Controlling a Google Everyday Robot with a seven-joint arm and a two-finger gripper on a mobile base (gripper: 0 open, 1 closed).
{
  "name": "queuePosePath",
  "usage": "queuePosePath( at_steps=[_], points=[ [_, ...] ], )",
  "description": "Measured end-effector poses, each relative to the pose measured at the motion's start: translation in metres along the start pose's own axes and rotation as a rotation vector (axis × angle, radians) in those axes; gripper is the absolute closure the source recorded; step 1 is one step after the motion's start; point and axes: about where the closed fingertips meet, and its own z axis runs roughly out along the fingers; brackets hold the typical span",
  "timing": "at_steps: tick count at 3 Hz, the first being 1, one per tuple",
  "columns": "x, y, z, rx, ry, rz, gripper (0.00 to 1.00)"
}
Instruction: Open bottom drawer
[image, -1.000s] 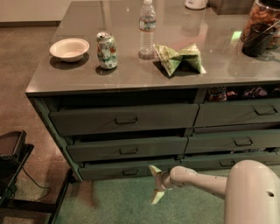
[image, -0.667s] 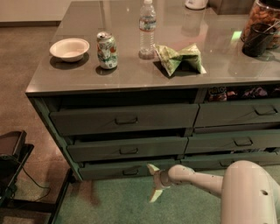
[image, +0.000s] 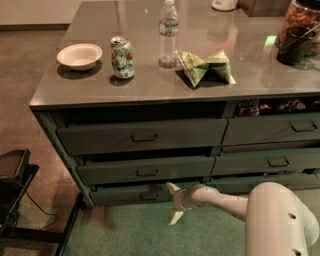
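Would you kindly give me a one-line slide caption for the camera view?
Open robot hand poised just right of the centre pull on the bottom drawer, not yet gripping it.

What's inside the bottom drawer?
Its inside cannot be seen; only the front of the bottom drawer shows. The open tool hangs just right of its pull.

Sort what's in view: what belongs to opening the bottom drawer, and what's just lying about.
For the job:
bottom drawer, with its pull at the centre
gripper, open, low in front of that drawer, just right of the pull

Lying about, on the counter:
bowl
drink can
water bottle
green bag
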Motion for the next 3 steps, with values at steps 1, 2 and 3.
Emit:
queuePosePath(
  at_steps=[1,2,3],
  points=[
    [0.002,-0.011,0.008,0.008,0.011,-0.003,0.00],
    [0.007,-0.020,0.019,0.002,0.030,0.000,0.00],
    [0.012,-0.027,0.030,-0.012,0.053,0.001,0.00]
  ],
)
